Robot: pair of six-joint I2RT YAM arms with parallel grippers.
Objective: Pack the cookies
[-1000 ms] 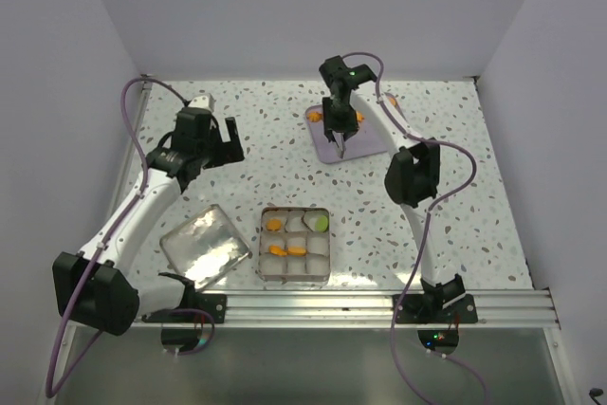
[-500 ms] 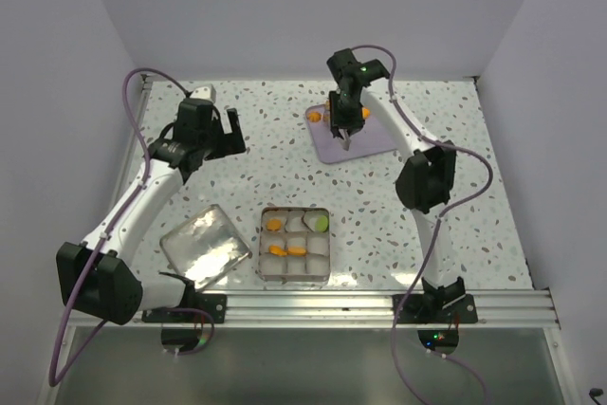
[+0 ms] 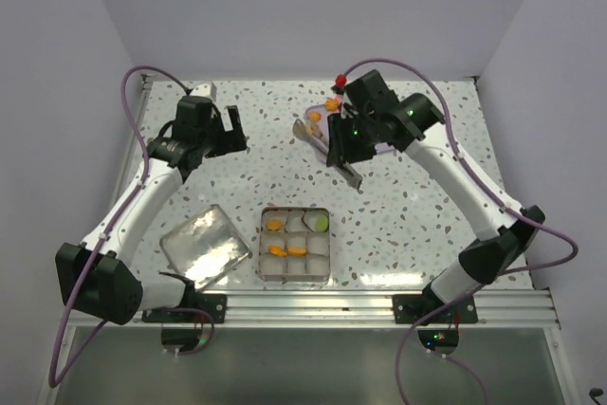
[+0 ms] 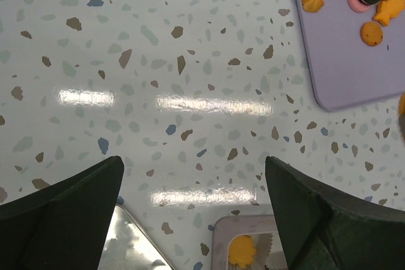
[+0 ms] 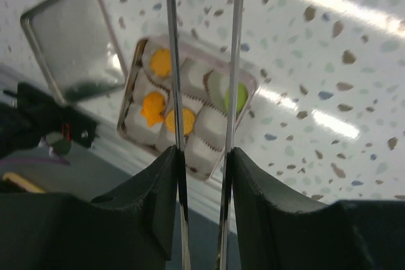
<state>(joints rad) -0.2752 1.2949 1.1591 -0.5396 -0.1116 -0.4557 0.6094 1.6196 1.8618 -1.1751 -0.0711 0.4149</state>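
Cookies [image 4: 371, 31], small orange biscuits with one dark brown round on a pink one, lie at the 12 o'clock end of a flat lavender tray [image 4: 342, 71]. Further cookies, three orange and one green, already sit in the square nine-cell metal tin [image 3: 262, 246], at 6 o'clock from the tray. Most of its white paper cups [image 5: 212, 128] are empty. The flat silver tin lid [image 3: 204, 246] lies at 9 o'clock from the tin, just beside it.

The right fingers [image 5: 166, 184] are partly closed on thin silver metal tweezers [image 5: 235, 42], whose prongs point away from the tin. The tips fall outside the wrist view and are too small in the top view, so it cannot be told whether they carry a cookie. The left fingers [image 4: 69, 213] are spread fully apart, hold nothing, and hover over the speckled white surface [image 4: 158, 42] at 9 o'clock from the tray.

Hazards:
- A cookie may slip from the smooth prongs if the squeeze slackens in transit.
- Low tips may snag a paper cup or strike the tin rim.
- A poorly aimed release may land in an occupied cell.

No brand, label or writing is legible.
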